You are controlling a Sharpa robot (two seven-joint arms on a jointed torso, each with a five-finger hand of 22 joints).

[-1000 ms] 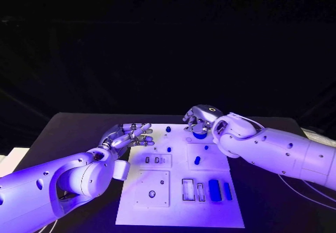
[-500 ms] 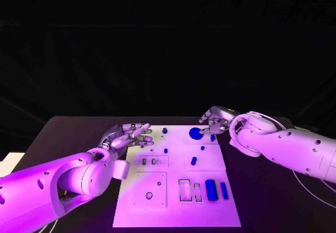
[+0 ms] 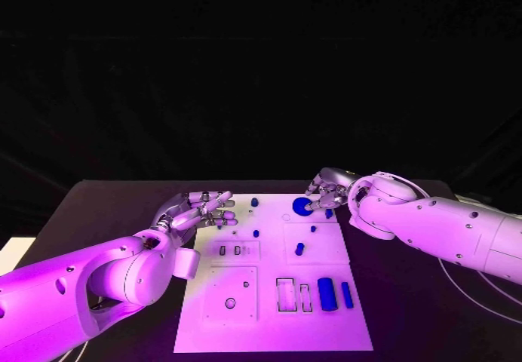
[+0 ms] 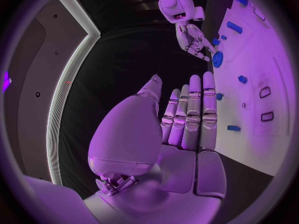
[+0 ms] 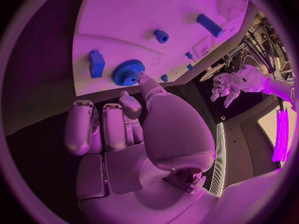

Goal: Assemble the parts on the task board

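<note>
Blue gear (image 3: 302, 204) | uncovered since 1.0 s ago | right robot hand (image 3: 330, 189) beside it

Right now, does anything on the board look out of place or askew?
Nothing looks damaged or spilled. The blue gear lies at the board's far end with a right hand fingertip at its rim; whether it is seated, I cannot tell. The left hand hovers beside the board, holding nothing.

I read this as a robotics lab: a matte black table (image 3: 120, 204) carries a flat white task board (image 3: 272, 332) (dark backdrop behind), with bundled cables (image 5: 258, 40) nearby.
</note>
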